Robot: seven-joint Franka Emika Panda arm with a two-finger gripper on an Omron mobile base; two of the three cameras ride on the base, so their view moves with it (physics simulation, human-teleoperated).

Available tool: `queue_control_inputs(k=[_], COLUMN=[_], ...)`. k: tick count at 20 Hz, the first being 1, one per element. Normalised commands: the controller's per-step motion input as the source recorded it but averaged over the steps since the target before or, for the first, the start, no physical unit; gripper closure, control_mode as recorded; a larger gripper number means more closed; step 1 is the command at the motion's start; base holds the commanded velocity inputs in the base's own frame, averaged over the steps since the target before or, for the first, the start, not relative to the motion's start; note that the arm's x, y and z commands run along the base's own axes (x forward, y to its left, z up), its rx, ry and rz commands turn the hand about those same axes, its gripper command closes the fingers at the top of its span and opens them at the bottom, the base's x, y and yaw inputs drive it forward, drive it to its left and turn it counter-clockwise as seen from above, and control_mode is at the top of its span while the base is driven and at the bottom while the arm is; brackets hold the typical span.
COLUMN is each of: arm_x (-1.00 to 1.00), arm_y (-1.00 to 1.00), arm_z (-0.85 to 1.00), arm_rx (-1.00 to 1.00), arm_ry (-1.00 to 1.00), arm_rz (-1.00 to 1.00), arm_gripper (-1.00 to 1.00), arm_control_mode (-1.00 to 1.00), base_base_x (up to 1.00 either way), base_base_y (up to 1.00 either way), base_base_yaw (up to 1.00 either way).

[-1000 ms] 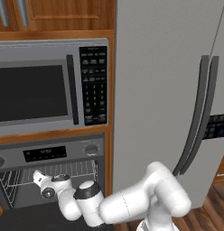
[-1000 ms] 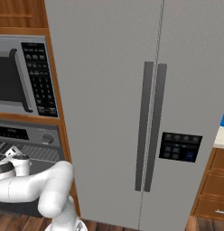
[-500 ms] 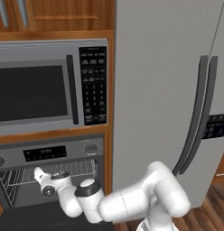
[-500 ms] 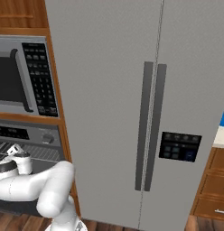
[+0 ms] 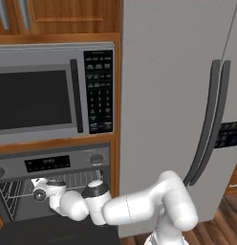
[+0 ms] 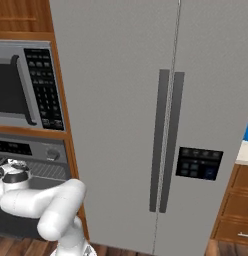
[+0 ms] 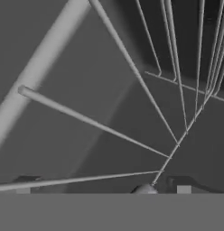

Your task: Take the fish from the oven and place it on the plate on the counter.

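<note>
1. Gripper (image 7: 103, 190) is inside the oven (image 5: 53, 165), just above the rack (image 7: 132, 67), spread wide and holding nothing, likely lined up for a grab.
2. Fish (image 7: 144, 188): probably the grey lump at the rack edge between the tips; can't confirm.

Steel fridge (image 6: 161, 125), microwave (image 5: 53, 93), wooden cabinets (image 5: 58, 16), wood floor (image 5: 220, 225)

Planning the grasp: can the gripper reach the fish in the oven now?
Likely yes: the oven is open, the gripper is at the wire rack with fingers spread, and a small grey shape, possibly the fish, lies between them.
</note>
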Motion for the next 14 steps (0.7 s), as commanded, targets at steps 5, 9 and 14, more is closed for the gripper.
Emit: queue_control_inputs(k=[5, 9, 14], arm_x=[0.0, -0.01, -0.34], arm_y=[0.0, 0.0, -0.12], arm_z=[-0.57, -0.77, -1.0], arm_rx=[0.2, 0.13, 0.07], arm_ry=[0.0, 0.0, 0.0], arm_rz=[0.0, 0.0, 0.0], arm_gripper=[1.0, 1.0, 1.0], arm_control_mode=[-1.0, -1.0, -1.0], base_base_x=[0.0, 0.0, 0.0], base_base_y=[0.0, 0.0, 0.0], base_base_yaw=[0.0, 0.0, 0.0])
